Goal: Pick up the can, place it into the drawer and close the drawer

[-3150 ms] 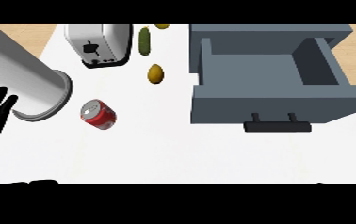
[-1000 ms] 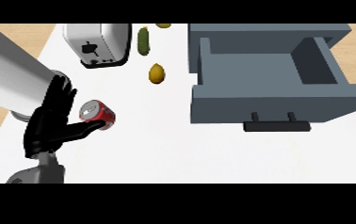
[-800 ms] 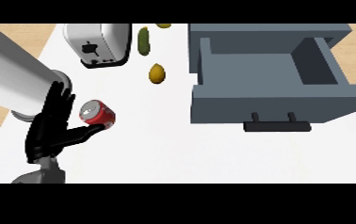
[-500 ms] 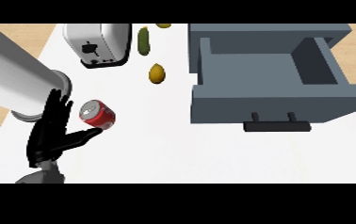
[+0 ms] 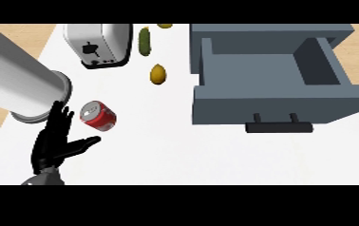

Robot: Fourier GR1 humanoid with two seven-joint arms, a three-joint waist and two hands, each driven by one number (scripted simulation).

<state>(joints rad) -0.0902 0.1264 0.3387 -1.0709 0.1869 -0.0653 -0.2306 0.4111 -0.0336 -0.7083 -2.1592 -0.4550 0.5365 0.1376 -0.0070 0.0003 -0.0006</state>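
the red can (image 5: 98, 115) stands upright on the white counter (image 5: 175, 154), near the counter's left edge, its silver top turned up. just beside it, below and to its left, is the left hand (image 5: 53, 143), black, with fingers straight and spread wide and the thumb stuck out to the right under the can; whether any fingertip touches the can cannot be told, and nothing is held. the hand comes in from the lower left corner. above the hand a large silver cylinder (image 5: 24, 89) stands upright at the left edge, its round end close to the can's upper left. a white toaster (image 5: 98, 44) stands at the far left of the counter, with a green pickle-like vegetable (image 5: 145, 41) just to its right and a small yellow-brown fruit (image 5: 158, 73) nearer, between the toaster and the drawer. the grey drawer (image 5: 266, 80) is pulled open at the counter's right side, its dark handle (image 5: 278, 126) facing the near edge, well apart from the can. the right hand does not show.
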